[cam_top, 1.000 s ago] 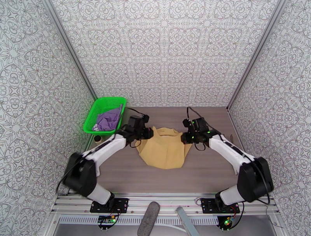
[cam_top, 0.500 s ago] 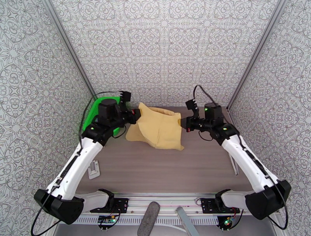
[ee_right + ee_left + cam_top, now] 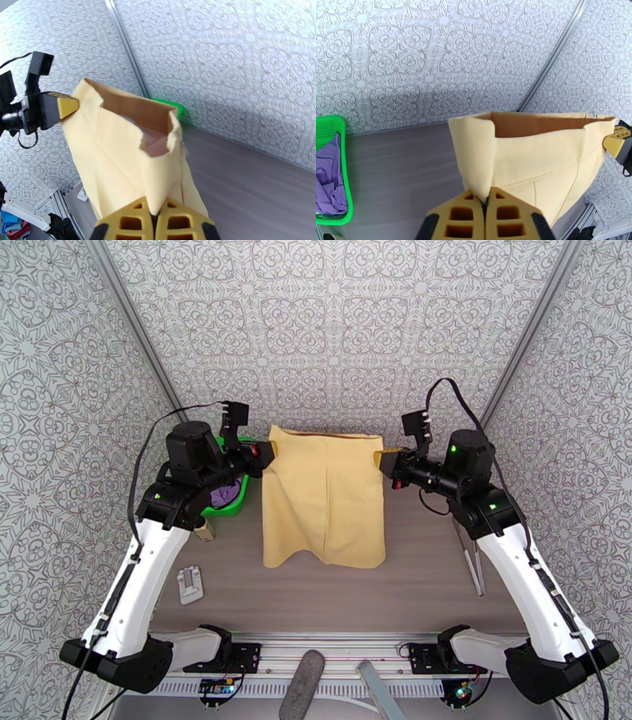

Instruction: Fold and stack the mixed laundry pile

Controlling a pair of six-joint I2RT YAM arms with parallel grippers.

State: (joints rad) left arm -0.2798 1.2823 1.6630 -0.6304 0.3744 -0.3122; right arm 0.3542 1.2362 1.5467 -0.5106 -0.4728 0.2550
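The mustard-tan garment (image 3: 324, 500) hangs spread between both grippers over the middle of the table (image 3: 426, 587), its top edge taut and level, with bare wood open in front and to its right. The purple T-shirt (image 3: 227, 494) lies in the green basket (image 3: 237, 507) near the cloth's left edge. Both arms stretch up and forward with wrists turned inward, the left gripper (image 3: 267, 453) pinching the top left corner and the right gripper (image 3: 385, 459) the top right.

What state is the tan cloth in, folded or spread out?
Spread out: the tan garment hangs unfolded, stretched between the left fingers and right fingers, each pinching a top corner.
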